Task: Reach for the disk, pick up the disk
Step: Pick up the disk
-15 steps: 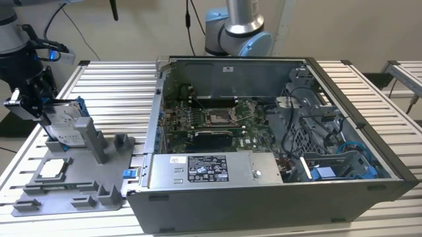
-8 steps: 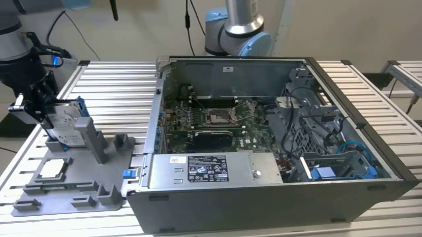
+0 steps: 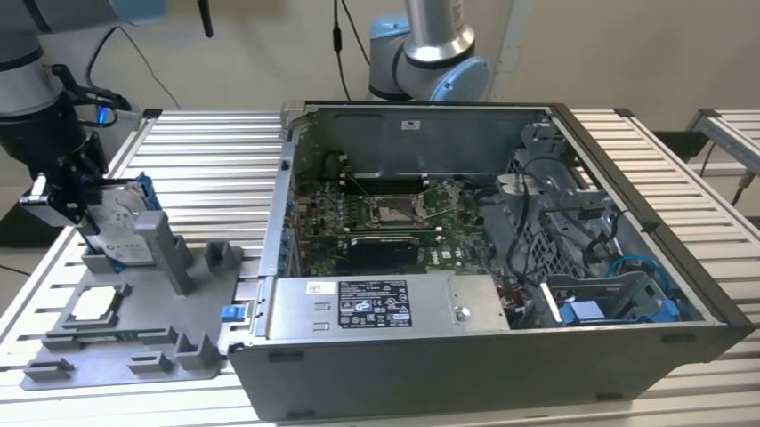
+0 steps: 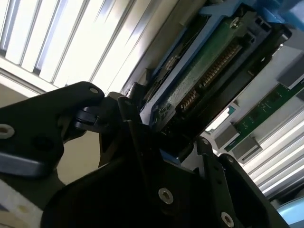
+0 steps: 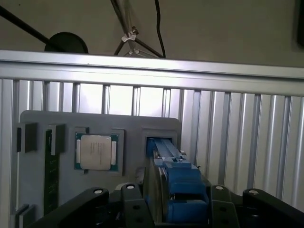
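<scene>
The disk (image 3: 117, 227), a flat rectangular silver metal hard drive with a white label and a blue plastic bracket, stands on edge in a slot at the back of the grey moulded plastic holder (image 3: 131, 365). I take it that the slot props it upright so its two broad faces can be reached from above. My black pincer (image 3: 62, 194) is down at the disk's upper end, and in the first wrist view the blue bracket (image 5: 183, 185) lies across the middle of my pincer (image 5: 176, 209). I cannot tell whether it is gripping. A small flat silver square chip (image 5: 96, 151) lies in its own recess of the holder beside the disk's slot. The holder sits on the slatted aluminium worktop (image 3: 202, 169), with the open grey computer case (image 3: 499, 365) just beside it.
</scene>
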You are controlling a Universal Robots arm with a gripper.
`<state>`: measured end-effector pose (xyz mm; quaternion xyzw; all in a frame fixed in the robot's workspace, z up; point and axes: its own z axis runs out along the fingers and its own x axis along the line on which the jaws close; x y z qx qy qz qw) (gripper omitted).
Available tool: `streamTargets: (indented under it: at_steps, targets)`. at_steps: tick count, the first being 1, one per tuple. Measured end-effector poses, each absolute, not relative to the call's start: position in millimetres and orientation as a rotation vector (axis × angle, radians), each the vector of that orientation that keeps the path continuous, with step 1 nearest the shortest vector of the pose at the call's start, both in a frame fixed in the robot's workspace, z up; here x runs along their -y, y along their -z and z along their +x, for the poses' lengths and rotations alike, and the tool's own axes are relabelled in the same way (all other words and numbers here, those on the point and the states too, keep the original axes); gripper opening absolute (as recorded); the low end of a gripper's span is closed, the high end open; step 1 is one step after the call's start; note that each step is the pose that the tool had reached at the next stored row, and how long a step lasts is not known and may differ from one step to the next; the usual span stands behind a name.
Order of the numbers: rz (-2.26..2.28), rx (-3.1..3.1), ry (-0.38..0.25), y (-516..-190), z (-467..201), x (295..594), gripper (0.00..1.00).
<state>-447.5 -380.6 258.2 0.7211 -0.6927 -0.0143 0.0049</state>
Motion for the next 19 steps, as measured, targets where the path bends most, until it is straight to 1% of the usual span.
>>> streamTargets:
  at_steps: [7,19]
  targets:
    - [2.258,2.169,0.045,-265.2,-447.5,380.5,0.0]
    - [2.258,2.17,0.045,-264.6,-447.9,380.5,0.0]
